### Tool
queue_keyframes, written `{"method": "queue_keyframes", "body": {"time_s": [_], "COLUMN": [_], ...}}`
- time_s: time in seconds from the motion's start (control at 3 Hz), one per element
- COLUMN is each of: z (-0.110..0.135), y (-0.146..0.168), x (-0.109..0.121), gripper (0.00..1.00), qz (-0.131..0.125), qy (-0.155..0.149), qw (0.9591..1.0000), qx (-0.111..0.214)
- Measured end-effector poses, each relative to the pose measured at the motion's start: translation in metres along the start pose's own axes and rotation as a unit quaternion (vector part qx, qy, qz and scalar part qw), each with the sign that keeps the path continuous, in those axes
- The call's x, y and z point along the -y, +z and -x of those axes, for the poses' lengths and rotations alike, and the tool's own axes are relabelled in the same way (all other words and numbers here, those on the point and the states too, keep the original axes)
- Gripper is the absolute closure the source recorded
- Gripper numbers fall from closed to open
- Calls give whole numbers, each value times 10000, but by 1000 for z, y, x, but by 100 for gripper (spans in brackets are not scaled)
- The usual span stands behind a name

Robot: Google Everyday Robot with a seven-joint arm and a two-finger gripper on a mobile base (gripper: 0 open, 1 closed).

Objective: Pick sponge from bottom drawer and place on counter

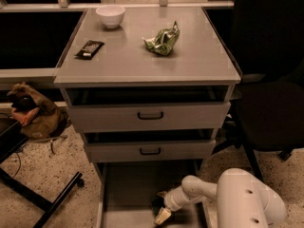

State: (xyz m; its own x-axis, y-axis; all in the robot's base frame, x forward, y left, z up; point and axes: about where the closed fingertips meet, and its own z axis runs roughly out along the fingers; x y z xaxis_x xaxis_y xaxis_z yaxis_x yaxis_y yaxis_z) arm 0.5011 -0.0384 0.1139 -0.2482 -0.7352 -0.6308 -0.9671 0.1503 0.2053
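The bottom drawer [128, 184] is pulled out at the foot of the cabinet, a shallow grey tray. My gripper [161, 206] reaches into it from the right, low over the drawer floor near its front middle. A small dark pad that looks like the sponge [156, 203] lies right at the gripper, mostly hidden by it. The counter [142, 56] is the light-grey cabinet top above.
On the counter are a white bowl [110, 15], a black candy bar wrapper [90, 49] and a crumpled green-and-white snack bag [163, 39]. Two drawers with black handles [150, 115] stand slightly open. A black chair [270, 103] is at the right, a brown bag [33, 113] at the left.
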Motion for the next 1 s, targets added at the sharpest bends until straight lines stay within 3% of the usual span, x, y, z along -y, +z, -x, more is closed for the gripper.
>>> {"method": "queue_keyframes", "body": {"time_s": [1.0], "z": [6], "y": [-8], "x": [-3], "gripper": [88], "qz": [40], "qy": [113], "qw": [9999], "qx": [28]}}
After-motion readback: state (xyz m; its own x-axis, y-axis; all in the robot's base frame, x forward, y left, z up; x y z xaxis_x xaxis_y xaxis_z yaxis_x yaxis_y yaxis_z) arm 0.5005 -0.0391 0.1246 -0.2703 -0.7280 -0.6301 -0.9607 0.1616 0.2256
